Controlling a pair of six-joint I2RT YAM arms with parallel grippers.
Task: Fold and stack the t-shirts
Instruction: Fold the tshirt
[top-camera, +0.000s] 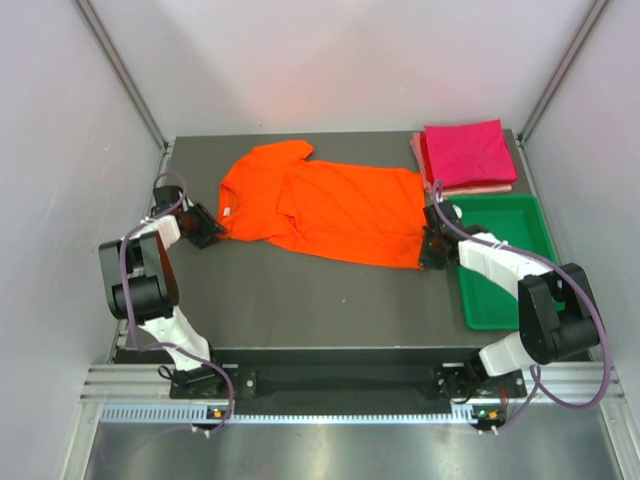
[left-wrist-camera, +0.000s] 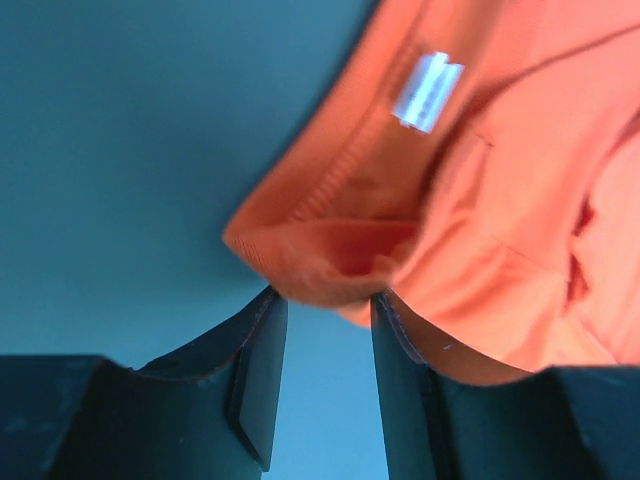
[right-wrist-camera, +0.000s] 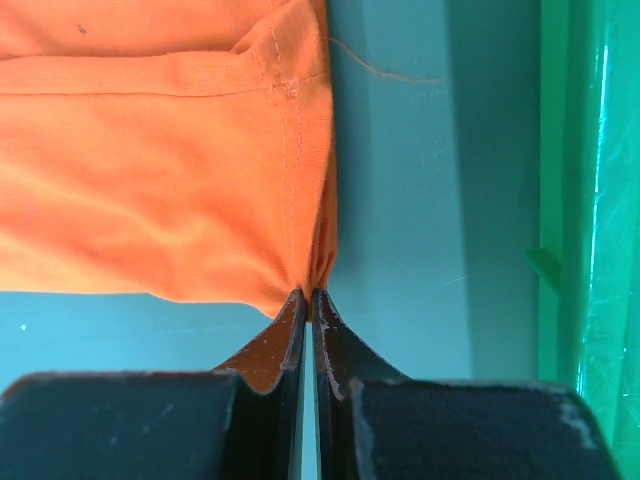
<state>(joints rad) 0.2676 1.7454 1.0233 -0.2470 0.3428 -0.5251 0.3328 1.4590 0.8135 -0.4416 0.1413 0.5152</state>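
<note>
The bright orange t-shirt (top-camera: 340, 210) lies spread across the middle of the table, collar end to the left and hem to the right. My left gripper (top-camera: 207, 228) is open at the collar end. In the left wrist view its fingers stand apart with the rolled orange edge (left-wrist-camera: 330, 250) just at their tips (left-wrist-camera: 325, 300). My right gripper (top-camera: 428, 258) is shut on the shirt's near right hem corner, and the right wrist view shows the cloth (right-wrist-camera: 150, 170) pinched at the tips (right-wrist-camera: 308, 295). A folded magenta t-shirt (top-camera: 465, 150) lies on a folded pale pink one (top-camera: 480, 187) at the back right.
A green plastic tray (top-camera: 505, 300) sits at the right side of the table, close beside my right gripper, and its rim shows in the right wrist view (right-wrist-camera: 590, 200). Grey walls enclose the table on the left, back and right.
</note>
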